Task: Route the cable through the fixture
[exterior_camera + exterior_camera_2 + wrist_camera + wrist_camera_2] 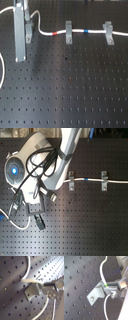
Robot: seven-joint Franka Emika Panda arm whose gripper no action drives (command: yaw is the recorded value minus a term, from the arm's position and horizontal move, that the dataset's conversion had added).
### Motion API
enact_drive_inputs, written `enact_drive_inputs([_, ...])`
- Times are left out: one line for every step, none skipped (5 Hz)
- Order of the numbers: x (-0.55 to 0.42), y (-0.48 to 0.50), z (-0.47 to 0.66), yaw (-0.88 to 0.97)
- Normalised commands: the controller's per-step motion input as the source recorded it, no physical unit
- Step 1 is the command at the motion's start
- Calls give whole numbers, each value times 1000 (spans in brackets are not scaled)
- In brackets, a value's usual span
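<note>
The gripper [111, 289] pinches the cable [102, 271] at the third fixture [96, 294], seemingly seating it; next, press down.

Long thin white flexible cable [95, 31] with red and blue bands runs through two of three small upright grey metal clip fixtures [68, 31]; third [96, 296] beside cable.
</note>
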Motion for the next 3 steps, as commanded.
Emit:
enact_drive_inputs([-454, 14, 420, 260])
enact_drive_inputs([-513, 53, 413, 348])
enact_drive_inputs([35, 40, -1, 126])
